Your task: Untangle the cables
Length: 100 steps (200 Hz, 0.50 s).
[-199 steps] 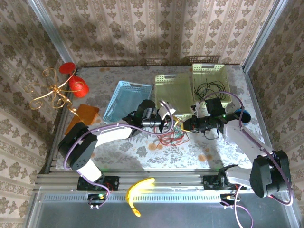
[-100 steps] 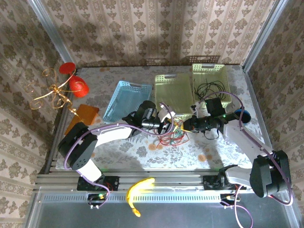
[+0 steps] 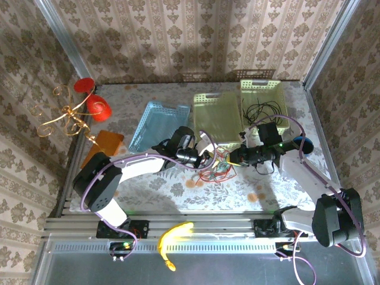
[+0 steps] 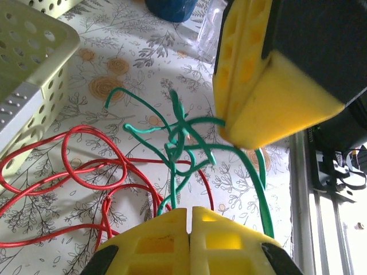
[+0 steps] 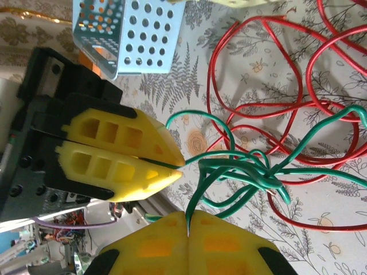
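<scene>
Two grippers meet over mid-table in the top view: the left gripper [image 3: 209, 156] and right gripper [image 3: 229, 157] sit above the tangled red cable [image 3: 208, 176] and green cable [image 3: 224, 168]. The black cable [image 3: 261, 110] lies in a yellow basket [image 3: 261, 83]. The left wrist view shows its fingers pressed together, pinching the green cable [image 4: 183, 137]. The right wrist view shows both pairs of fingers clamped on green strands.

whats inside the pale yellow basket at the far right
A loosely coiled black cable lies inside the basket. Its near end is covered by the right arm, so anything there cannot be seen.

No writing, label or number is legible anywhere.
</scene>
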Tool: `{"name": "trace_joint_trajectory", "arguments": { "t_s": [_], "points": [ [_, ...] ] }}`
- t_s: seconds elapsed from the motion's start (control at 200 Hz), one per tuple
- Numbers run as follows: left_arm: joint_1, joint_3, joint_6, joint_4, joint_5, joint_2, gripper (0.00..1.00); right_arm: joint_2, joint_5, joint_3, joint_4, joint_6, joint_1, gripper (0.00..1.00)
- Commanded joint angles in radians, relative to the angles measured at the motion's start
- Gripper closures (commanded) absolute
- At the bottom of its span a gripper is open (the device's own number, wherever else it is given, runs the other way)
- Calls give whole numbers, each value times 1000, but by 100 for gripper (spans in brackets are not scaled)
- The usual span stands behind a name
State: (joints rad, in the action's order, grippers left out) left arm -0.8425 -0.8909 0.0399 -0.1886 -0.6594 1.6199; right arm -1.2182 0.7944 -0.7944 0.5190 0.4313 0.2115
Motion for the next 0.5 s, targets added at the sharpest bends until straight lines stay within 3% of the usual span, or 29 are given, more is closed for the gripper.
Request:
{"name": "trace_joint_trajectory", "arguments": {
  "t_s": [0.0, 0.495],
  "points": [
    [7, 32, -3, -1, 10, 31, 100, 43, 57, 8, -72, 74, -48, 100],
    [1, 178, 52, -94, 195, 144, 100, 113, 39, 138, -275, 358, -305, 100]
  ]
}}
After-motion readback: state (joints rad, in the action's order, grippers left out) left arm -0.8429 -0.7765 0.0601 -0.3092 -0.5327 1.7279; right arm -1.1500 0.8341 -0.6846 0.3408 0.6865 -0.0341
